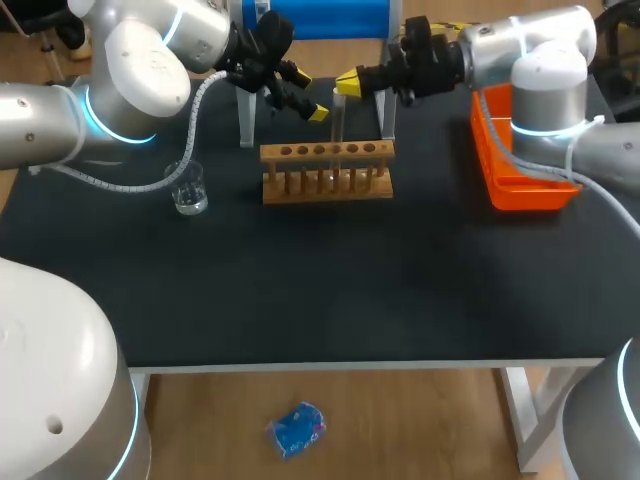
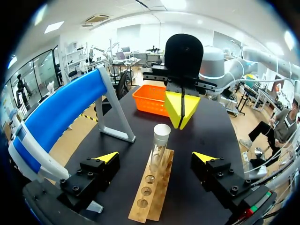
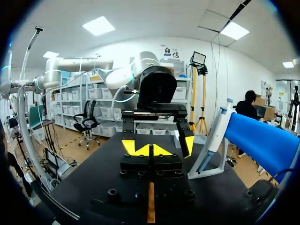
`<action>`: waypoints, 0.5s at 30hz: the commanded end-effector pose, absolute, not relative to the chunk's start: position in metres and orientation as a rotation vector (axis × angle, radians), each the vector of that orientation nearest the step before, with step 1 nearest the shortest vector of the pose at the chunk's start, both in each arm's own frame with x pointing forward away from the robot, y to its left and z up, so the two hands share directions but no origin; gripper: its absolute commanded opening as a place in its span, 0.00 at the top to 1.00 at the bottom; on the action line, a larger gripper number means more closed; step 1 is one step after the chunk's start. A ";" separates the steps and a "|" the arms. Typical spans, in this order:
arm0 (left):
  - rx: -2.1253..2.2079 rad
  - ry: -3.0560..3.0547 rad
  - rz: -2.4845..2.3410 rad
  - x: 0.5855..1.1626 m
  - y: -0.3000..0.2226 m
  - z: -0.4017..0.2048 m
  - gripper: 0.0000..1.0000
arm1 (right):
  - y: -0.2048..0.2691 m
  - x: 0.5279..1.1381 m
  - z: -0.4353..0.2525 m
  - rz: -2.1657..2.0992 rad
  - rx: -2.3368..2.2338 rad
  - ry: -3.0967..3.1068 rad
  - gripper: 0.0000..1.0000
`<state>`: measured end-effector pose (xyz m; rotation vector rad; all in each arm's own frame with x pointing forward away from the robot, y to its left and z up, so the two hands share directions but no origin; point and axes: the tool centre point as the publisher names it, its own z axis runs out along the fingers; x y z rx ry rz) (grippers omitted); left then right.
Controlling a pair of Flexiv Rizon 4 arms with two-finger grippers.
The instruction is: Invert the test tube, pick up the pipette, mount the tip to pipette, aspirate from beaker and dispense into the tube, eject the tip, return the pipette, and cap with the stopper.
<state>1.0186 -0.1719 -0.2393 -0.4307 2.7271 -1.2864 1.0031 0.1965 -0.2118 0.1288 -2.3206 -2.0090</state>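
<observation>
Tube [image 1: 338, 125] stands upright in the rack [image 1: 327, 172] at upper middle; left end effector [image 1: 306, 92] wide beside it, right end effector [image 1: 348, 83] pinched closed, empty, just above. Pipetting, capping seemingly remain.

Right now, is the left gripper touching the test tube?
Apart. The left wrist view shows the left gripper open around the test tube, a clear gap beside each finger.

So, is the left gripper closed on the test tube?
No: the jaws of the left gripper stand wide apart, and the test tube stands in the wooden rack between them, untouched.
</observation>
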 end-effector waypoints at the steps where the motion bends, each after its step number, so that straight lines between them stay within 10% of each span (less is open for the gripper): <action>1: -0.432 2.733 -1.281 1.019 -0.172 -0.238 0.00 | 0.199 1.009 -0.216 -2.014 0.138 -2.295 1.00; 15: -0.432 2.733 -1.281 1.019 -0.172 -0.238 0.00 | 0.204 1.016 -0.222 -2.046 0.106 -2.229 1.00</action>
